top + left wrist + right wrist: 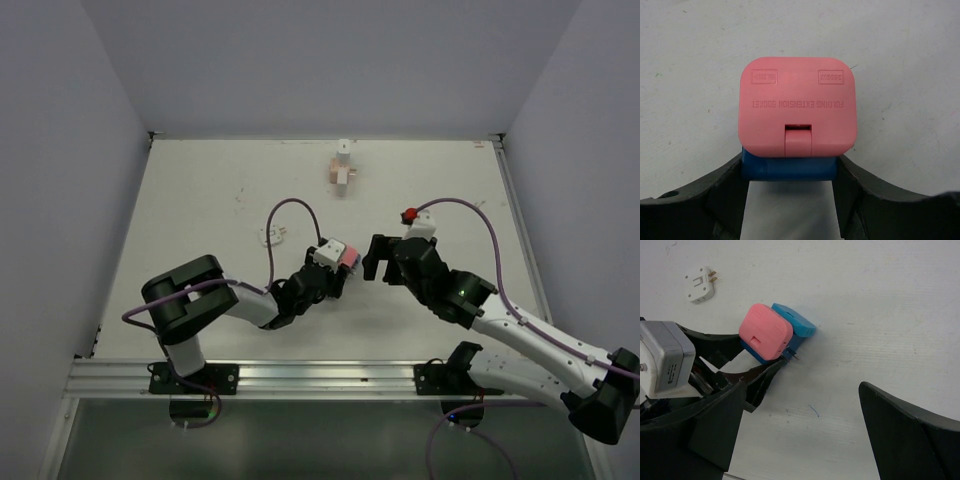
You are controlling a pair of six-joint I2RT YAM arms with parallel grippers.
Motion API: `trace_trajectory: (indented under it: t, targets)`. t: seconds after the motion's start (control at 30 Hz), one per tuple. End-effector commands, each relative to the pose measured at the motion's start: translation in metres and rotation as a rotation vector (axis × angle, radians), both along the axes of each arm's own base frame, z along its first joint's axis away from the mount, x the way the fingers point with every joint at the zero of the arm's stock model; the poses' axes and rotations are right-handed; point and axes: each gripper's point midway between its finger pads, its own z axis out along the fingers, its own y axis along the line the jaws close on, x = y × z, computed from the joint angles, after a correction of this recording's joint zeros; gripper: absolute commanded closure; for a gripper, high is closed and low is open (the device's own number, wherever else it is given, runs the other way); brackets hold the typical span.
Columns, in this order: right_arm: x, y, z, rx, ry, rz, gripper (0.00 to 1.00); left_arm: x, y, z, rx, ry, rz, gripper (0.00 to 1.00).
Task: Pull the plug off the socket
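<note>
Pink socket (797, 107) lettering from left wrist; metal pins (792, 356) from right.

Your socket (797, 112) is pink, with raised lettering in the same pink. The plug (790, 169) against it is blue, darker next to the pink and lighter on its outer slab. The left gripper (790, 172) and right gripper (805, 435) are both black. The table (200, 190) is off-white with faint scuffs. You also have a white adapter (700, 284) with brassy pins, a white-and-tan piece (343, 168) near the table's far edge, and purple cables (290, 205).
</note>
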Motion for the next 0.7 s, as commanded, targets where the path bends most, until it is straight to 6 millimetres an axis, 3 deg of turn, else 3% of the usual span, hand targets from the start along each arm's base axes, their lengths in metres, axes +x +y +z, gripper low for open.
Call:
trace_trajectory:
  t: [0.0, 0.2, 0.4, 0.67]
  targets:
    - [0.005, 0.006, 0.005, 0.052, 0.002, -0.001, 0.01, -0.003, -0.004, 0.038, -0.091, -0.061, -0.021, 0.74]
    - [0.008, 0.022, 0.005, 0.218, 0.065, 0.067, 0.05, -0.022, -0.002, 0.06, -0.105, -0.029, -0.102, 0.86]
    - [0.005, 0.051, 0.008, 0.355, 0.124, 0.165, 0.08, -0.047, 0.006, 0.079, -0.151, 0.003, -0.184, 0.98]
    - [0.0, 0.079, 0.017, 0.459, 0.157, 0.27, 0.18, -0.069, 0.022, 0.091, -0.203, 0.047, -0.216, 1.0]
